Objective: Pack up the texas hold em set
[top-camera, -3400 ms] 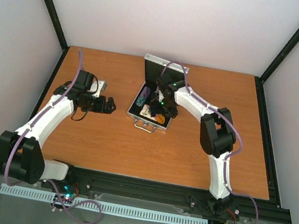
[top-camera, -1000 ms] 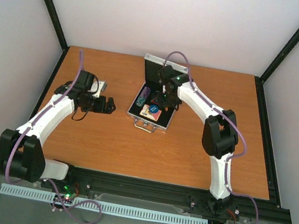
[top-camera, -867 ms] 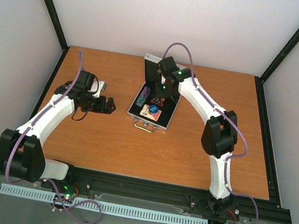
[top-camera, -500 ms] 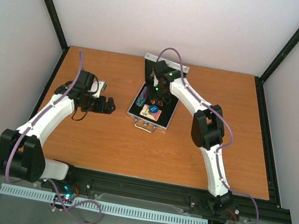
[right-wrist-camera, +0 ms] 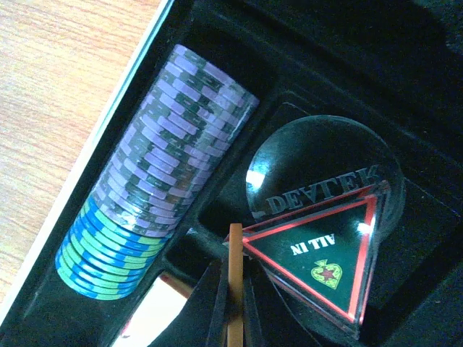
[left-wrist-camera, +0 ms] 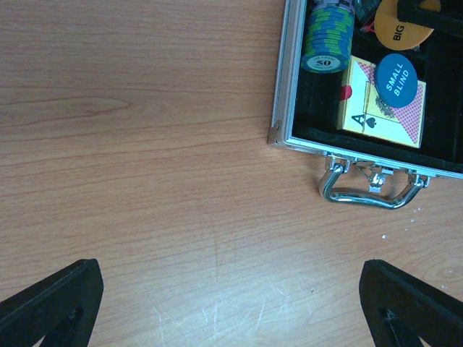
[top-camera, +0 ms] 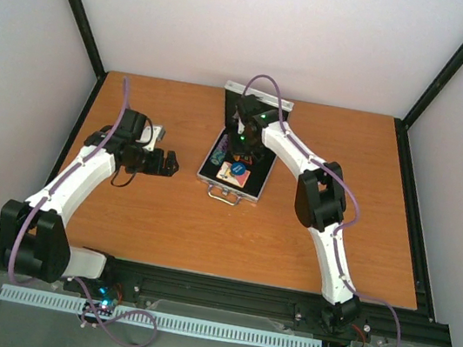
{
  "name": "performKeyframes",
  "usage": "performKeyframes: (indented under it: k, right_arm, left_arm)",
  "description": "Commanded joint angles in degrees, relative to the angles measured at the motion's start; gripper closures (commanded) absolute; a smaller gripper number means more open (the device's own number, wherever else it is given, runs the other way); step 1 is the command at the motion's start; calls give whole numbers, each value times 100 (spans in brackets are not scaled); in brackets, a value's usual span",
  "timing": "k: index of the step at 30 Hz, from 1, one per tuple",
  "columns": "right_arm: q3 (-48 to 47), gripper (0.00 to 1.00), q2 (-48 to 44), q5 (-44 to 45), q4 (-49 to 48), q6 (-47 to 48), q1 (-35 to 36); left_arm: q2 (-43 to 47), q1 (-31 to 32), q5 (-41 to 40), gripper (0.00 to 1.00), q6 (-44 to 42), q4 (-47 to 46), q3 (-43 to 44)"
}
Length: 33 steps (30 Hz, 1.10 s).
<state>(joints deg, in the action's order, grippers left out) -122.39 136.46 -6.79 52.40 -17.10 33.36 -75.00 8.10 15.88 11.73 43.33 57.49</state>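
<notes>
The silver case (top-camera: 229,188) lies open at upper centre of the desk (top-camera: 162,224). The right gripper (right-wrist-camera: 233,318) reaches inside it, jaws pinching an orange button (left-wrist-camera: 400,25) edge-on, probably to slot it beside the chips (right-wrist-camera: 166,188). The left gripper (top-camera: 167,163) hovers at left, jaws spread.

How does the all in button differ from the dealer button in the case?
The all in button is triangular, black with a red border; the dealer button is round and looks clear. The all in button lies on top, overlapping part of the dealer button. Both sit in the case's black lining.
</notes>
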Motion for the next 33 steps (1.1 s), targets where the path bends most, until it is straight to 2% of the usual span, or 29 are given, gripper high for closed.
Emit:
performKeyframes:
  k: [1,5,7,8,13,20,28,33]
  right_arm:
    - [-29,93,9,215,-61,65,-58]
    - [-19,76,83,301,-56,31,-59]
    - [-13,59,65,477,-34,1,-58]
    - [-11,57,53,551,-19,4,-58]
    - [6,53,-89,894,52,31,-58]
    - [140,51,-375,745,48,91,-36]
    - [583,46,-1029,750,209,281,198]
    - [1177,44,-1714,760,246,369,319]
  left_arm:
    - [-19,-30,10,0,-58,-75,70]
    - [-23,-28,3,0,-87,-52,94]
    - [-13,-28,-14,0,-96,-38,104]
    - [-14,-28,-17,0,-104,-33,104]
    - [2,-33,-6,0,-71,-46,79]
    - [-6,-28,28,0,-39,-77,116]
    - [-39,-28,12,0,-52,-11,319]
    - [-96,-28,40,0,-30,35,552]
